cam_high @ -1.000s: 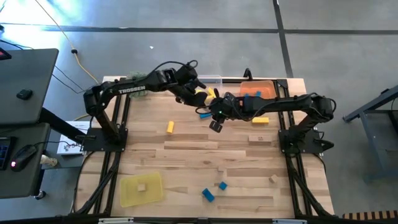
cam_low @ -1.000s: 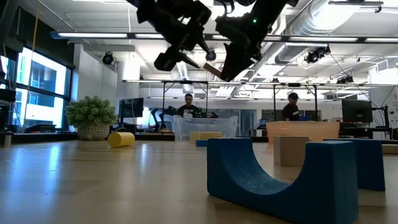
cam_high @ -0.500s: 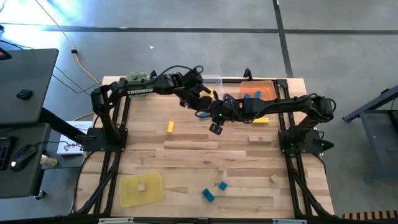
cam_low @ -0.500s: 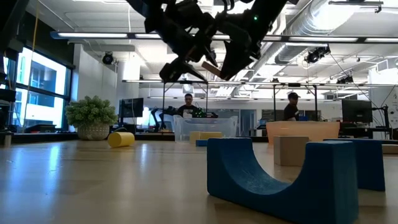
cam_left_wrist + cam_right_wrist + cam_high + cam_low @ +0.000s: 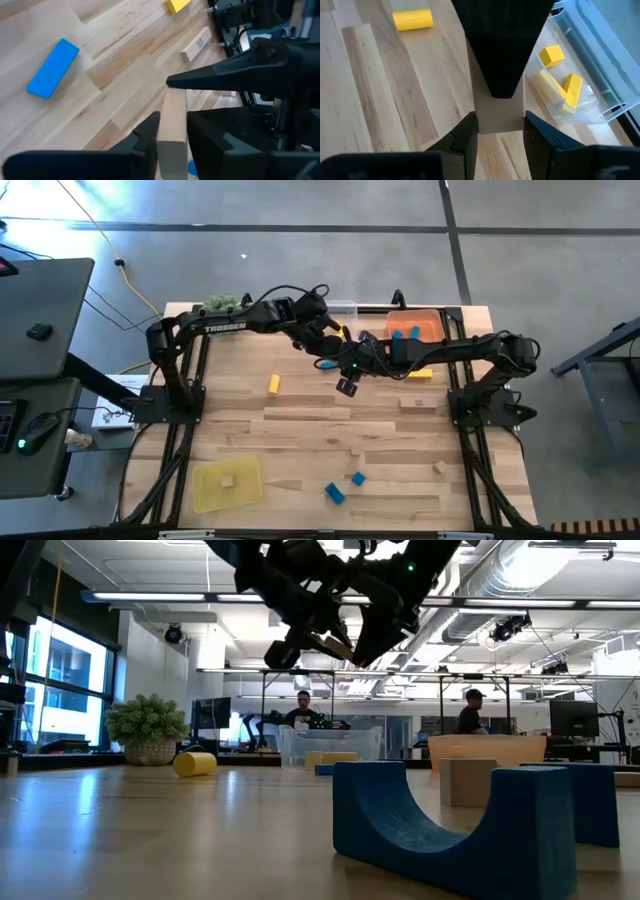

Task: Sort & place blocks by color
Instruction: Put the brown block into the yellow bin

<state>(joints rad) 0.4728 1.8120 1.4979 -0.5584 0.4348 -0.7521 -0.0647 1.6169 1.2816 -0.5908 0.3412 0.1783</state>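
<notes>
I hold a plain, smooth-sawn light wood bar in the air above the table's far middle, near twelve o'clock. My right gripper pinches one end between narrow dark fingers; my left gripper is clamped on the other end (both grip the same piece). Below, on the pale grained planks, lie a flat blue bar, a round yellow cylinder and, in the clear tray, yellow blocks.

Wooden table bearing scattered blocks, yellow tray, orange tray
</notes>
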